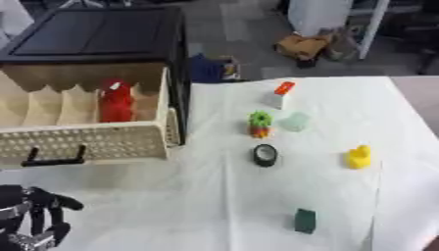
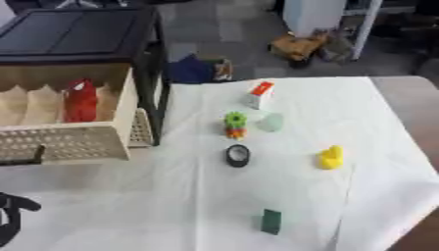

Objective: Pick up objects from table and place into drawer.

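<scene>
The cream drawer (image 1: 103, 139) stands pulled open at the left, with a black handle (image 1: 56, 159) on its perforated front. A red object (image 1: 116, 101) stands inside it. On the white cloth lie a white box with an orange top (image 1: 280, 94), a green and orange toy (image 1: 260, 123), a pale green piece (image 1: 296, 121), a black ring (image 1: 265, 155), a yellow duck (image 1: 359, 157) and a dark green block (image 1: 305, 220). My left hand (image 1: 30, 220) rests at the lower left corner, fingers relaxed and holding nothing, well away from the objects. My right hand does not show.
A black cabinet (image 1: 94, 34) sits over the drawer. The cloth's right edge (image 1: 420, 147) ends on the tabletop. Beyond the table's far edge lie a blue item (image 1: 210, 68) and a brown bag (image 1: 302, 46) on the floor.
</scene>
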Available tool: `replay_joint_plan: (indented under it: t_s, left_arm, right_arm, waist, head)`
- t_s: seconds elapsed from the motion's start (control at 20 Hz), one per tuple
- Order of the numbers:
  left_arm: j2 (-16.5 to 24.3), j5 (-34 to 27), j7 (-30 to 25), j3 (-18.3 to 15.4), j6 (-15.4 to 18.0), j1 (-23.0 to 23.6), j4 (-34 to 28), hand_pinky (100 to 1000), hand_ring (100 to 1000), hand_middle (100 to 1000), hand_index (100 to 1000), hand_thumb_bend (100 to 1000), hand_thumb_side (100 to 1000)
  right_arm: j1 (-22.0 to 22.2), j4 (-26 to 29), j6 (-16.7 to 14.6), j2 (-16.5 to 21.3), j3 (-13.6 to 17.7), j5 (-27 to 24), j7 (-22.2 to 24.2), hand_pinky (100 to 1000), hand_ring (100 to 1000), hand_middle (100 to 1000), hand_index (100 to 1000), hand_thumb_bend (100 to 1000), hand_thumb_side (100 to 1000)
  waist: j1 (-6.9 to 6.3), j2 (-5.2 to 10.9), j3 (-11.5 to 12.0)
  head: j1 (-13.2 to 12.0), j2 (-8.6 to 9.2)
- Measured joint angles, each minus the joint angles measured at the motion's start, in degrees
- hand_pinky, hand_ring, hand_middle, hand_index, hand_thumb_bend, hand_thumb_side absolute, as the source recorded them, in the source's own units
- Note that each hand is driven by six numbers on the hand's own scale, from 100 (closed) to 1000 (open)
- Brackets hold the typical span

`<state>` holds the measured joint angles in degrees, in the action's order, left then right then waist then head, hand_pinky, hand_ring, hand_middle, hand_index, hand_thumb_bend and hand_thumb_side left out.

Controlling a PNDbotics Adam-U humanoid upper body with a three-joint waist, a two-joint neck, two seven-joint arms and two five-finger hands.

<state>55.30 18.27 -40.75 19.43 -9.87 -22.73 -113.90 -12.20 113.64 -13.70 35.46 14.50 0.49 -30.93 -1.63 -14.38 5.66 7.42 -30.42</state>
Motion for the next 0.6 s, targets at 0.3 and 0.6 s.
replay_joint_plan:
  t_s: [0.3, 0.6]
  left_arm:
    - [-0.9, 1.9, 0.2, -0.6, -1.8, -0.5, 0.0, 446, 639, 694, 969, 100, 1000]
    - [-1.5, 2.5, 0.0, -0.8, -3.6, -1.7, 0.0, 463, 668, 700, 975, 100, 1000]
  right_arm:
    - [-1.8, 0.0, 1.5, 0.0, 0.0, 0.0, 0.3, 560, 615, 658, 869, 100, 1000]
    - [-2.2, 0.0, 1.8, 0.0, 0.0, 0.1, 0.2, 561, 616, 659, 869, 100, 1000]
  waist:
    - [0.06, -0.12, -0.1]
    - [0.22, -0.16, -0.3]
  head:
    - [-0.3, 0.35]
    - [-0.6, 0.80]
